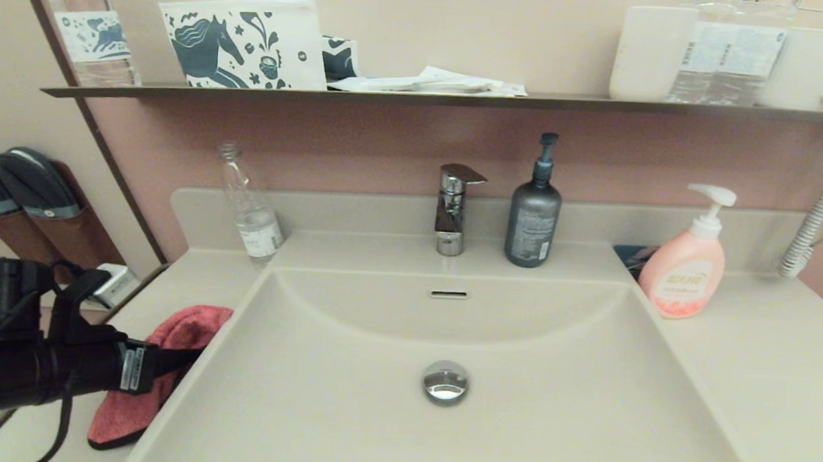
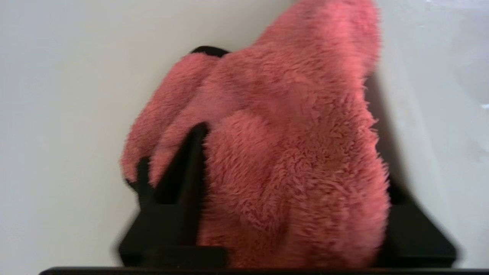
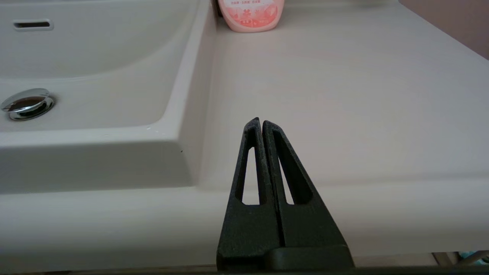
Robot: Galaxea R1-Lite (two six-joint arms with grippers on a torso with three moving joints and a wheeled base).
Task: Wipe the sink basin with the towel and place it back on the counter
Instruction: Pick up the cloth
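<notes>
The coral-red towel (image 1: 142,393) lies bunched on the counter (image 1: 750,361) just left of the sink basin (image 1: 443,430), its black trim showing at the near edge. My left gripper (image 1: 183,360) reaches over it from the left. In the left wrist view the towel (image 2: 290,114) bulges up between the wide-apart fingers (image 2: 191,172) of the left gripper (image 2: 290,145), which is open; both fingers can be seen beside the fluff. My right gripper (image 3: 261,122) is shut on nothing, low at the counter's (image 3: 344,95) front edge, right of the basin (image 3: 95,99).
A chrome tap (image 1: 453,208), a grey pump bottle (image 1: 533,213) and a clear bottle (image 1: 251,208) stand behind the basin. A pink soap bottle (image 1: 686,266) stands at the back right. The drain plug (image 1: 446,382) sits mid-basin. A dark shelf (image 1: 418,97) hangs above.
</notes>
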